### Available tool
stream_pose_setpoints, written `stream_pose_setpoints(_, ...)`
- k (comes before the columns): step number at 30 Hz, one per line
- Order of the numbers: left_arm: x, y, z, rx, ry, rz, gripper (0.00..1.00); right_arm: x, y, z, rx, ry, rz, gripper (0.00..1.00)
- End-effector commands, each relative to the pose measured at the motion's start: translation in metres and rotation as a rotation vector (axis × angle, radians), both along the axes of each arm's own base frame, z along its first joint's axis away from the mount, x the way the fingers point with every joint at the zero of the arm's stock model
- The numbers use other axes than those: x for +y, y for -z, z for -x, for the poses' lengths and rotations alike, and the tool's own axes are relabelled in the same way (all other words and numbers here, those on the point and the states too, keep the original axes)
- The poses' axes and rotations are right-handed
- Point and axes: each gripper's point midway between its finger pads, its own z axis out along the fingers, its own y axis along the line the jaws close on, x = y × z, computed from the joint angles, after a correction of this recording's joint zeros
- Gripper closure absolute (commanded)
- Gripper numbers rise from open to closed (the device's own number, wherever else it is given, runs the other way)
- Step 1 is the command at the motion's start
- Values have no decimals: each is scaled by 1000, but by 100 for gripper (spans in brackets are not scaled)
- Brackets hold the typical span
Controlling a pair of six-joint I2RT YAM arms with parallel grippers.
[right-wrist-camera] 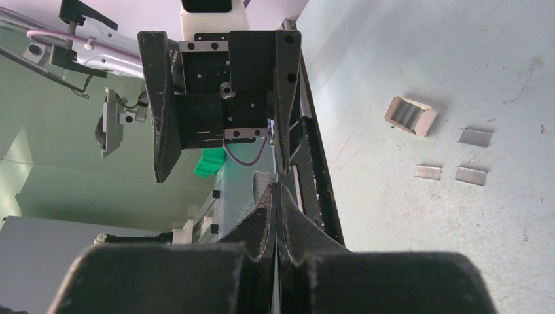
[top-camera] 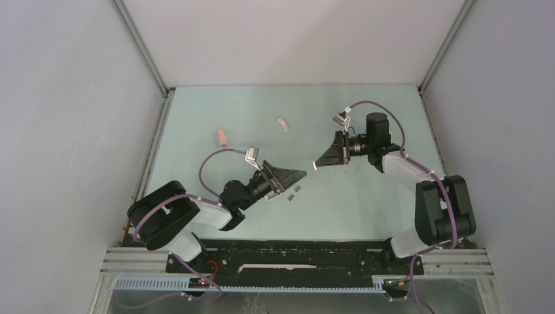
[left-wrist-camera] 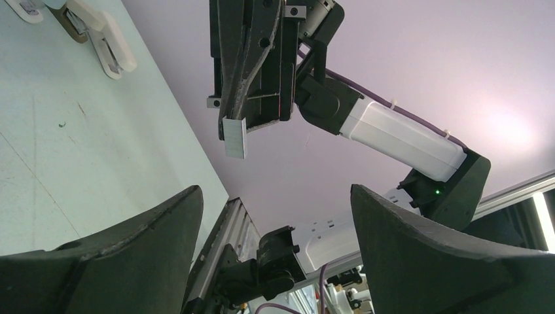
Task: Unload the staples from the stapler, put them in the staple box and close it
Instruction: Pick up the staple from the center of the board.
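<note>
Right tool pinching staple strip at its tips | left tool spread wide, facing strip, apart

Staples as marker: left end effector crowds far side, right end effector just beyond; table passable nearside, rightward.

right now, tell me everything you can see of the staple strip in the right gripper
The staple strip is a small, flat, pale grey rectangle that looks metallic. The right gripper is shut on one end of it, and the rest sticks out past the fingertips. It is held in the air above the table, touching nothing but those fingers. Its free end faces the open left gripper, which is close by but apart from it.
</note>
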Motion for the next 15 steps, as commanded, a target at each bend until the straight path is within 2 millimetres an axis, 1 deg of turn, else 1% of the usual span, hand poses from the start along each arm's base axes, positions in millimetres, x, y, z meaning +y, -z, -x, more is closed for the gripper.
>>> stream_pose_setpoints(1,-6,-27,-1,-47,8,71,12,-2,-13,4,-52,-10,-19,100)
stream_pose_setpoints(15,-8,-30,1,-48,18,79,11,-3,-14,5,-54,-10,-20,100)
